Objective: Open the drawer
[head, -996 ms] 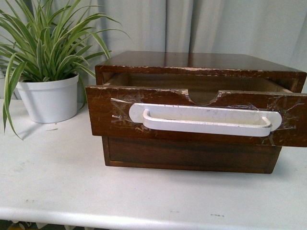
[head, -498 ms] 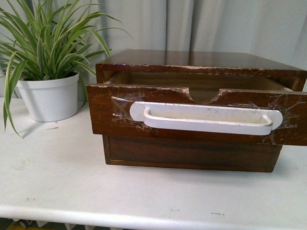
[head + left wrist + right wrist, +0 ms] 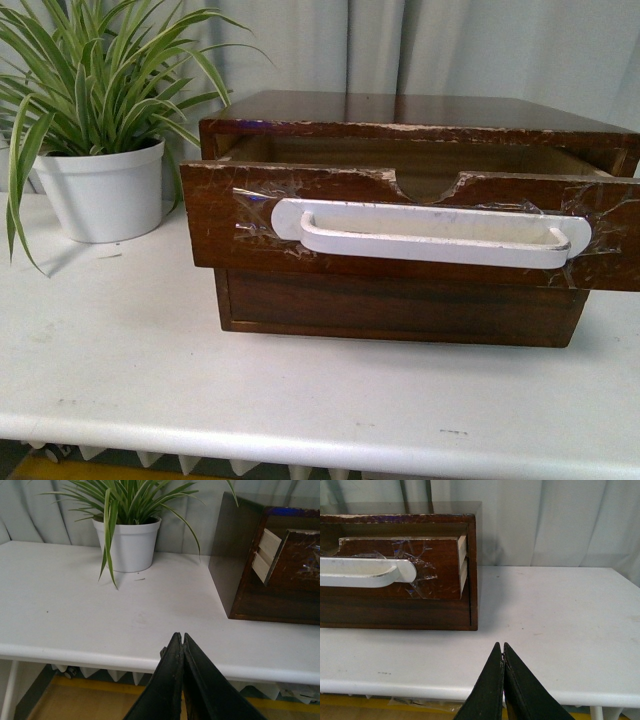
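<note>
Left gripper [image 3: 183, 639]: jaws pressing together, gripping nothing, hanging in front of the table's near edge, well apart from the cabinet.
Right gripper [image 3: 502, 649]: jaws likewise meeting tip to tip, carrying nothing, hanging just short of the table's front edge, off the cabinet's right corner.
Drawer [image 3: 300, 255]: sitting in the upper slot of the cabinet [image 3: 400, 310], standing partly pulled out so its front is overhanging the plain lower panel; long axis running left to right across the front view, face pointing toward the robot.
Handle [image 3: 430, 232]: white, lying along the drawer front under clear tape, running the same way as the drawer.
Notch: semicircular cut showing in the chipped top edge, above the handle's middle.
Table [image 3: 150, 370]: white, bearing the cabinet.
Potted plant [image 3: 100, 190]: white pot standing left of the cabinet, striped leaves spreading.
</note>
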`<move>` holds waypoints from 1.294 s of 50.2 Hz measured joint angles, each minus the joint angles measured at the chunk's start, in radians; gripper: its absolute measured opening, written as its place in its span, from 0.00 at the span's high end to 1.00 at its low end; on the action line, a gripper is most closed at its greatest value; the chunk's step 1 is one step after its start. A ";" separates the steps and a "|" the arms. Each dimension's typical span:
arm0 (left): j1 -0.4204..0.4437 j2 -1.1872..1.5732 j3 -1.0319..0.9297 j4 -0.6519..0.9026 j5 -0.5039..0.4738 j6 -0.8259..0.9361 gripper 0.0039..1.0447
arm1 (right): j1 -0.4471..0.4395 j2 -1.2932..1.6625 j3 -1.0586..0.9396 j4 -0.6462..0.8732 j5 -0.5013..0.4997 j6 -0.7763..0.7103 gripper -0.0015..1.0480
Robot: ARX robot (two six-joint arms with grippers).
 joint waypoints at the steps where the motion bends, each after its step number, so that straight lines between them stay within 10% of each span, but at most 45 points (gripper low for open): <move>1: 0.000 0.000 0.000 -0.001 0.000 0.000 0.96 | 0.000 0.000 0.000 0.000 0.000 0.000 0.99; 16: 0.000 -0.002 0.000 -0.003 0.000 0.000 0.96 | 0.000 0.000 0.000 0.000 0.000 -0.002 0.97; 45: 0.000 -0.002 0.000 -0.003 0.000 0.001 0.04 | 0.000 0.000 0.000 0.000 0.000 -0.001 0.07; 65: 0.000 -0.002 0.000 -0.003 0.000 0.000 0.06 | 0.000 0.000 0.000 0.000 0.000 -0.001 0.09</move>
